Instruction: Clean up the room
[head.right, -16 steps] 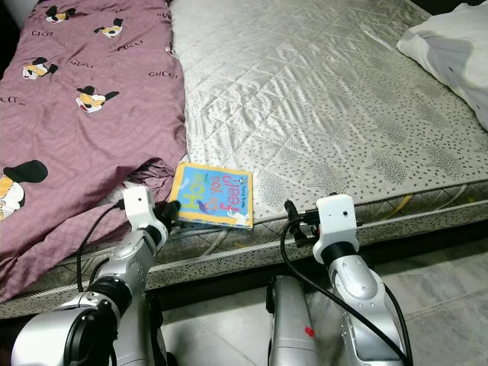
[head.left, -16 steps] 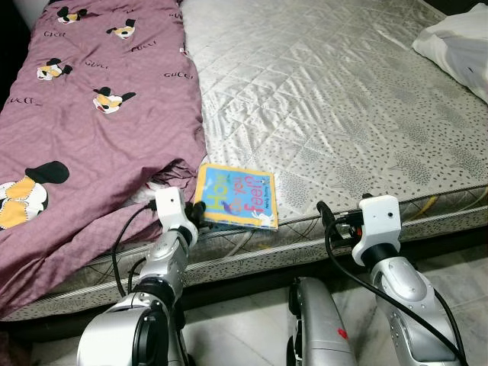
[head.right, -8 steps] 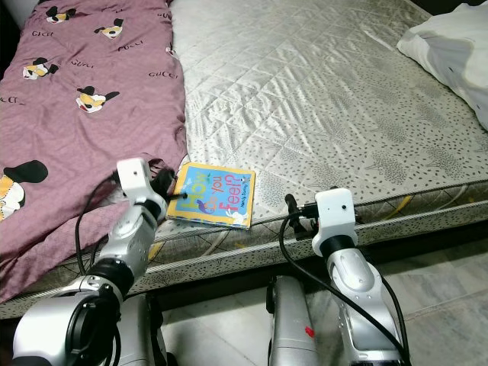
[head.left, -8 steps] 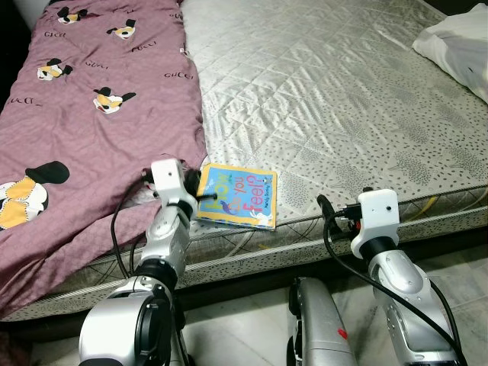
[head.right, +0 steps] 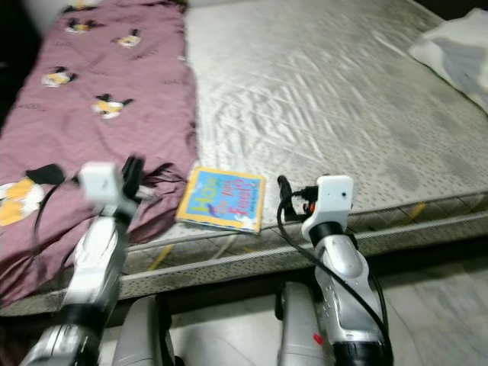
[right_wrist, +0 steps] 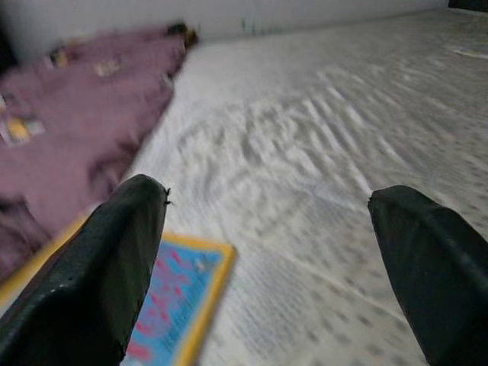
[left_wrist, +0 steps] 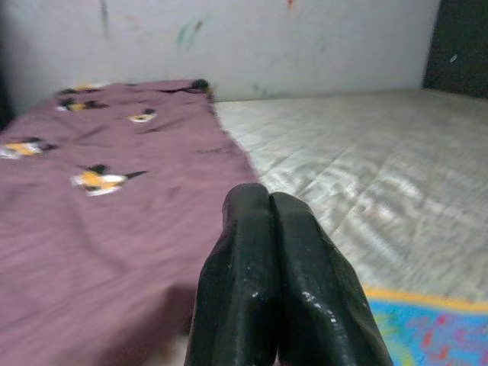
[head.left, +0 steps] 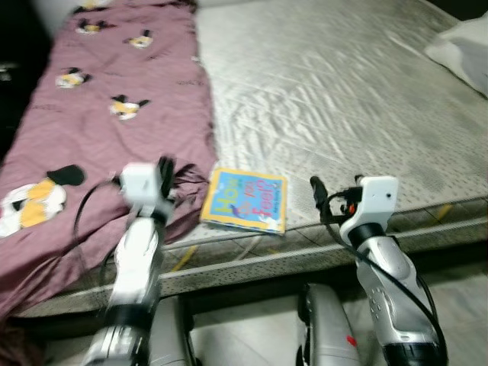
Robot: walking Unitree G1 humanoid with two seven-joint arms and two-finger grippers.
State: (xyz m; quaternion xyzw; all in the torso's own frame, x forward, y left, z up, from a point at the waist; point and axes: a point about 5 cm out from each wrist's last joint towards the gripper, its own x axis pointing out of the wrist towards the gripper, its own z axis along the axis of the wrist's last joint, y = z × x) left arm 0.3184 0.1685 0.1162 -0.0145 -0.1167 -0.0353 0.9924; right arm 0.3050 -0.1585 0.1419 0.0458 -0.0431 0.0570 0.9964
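Near the mattress [head.left: 343,91] front edge lies the yellow-bordered picture book [head.left: 245,200], just beside the maroon blanket [head.left: 99,137]. Left gripper [left_wrist: 263,252] pinched closed, empty, above the blanket edge. Right gripper [right_wrist: 274,229] spread wide, empty, facing across the bare mattress. Step: raising both grippers away from the mattress

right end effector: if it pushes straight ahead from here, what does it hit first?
Probably bare mattress. The right end effector is open, pointing across the bed; the book sits off toward one finger, the purple blanket farther aside. Depth is unclear.
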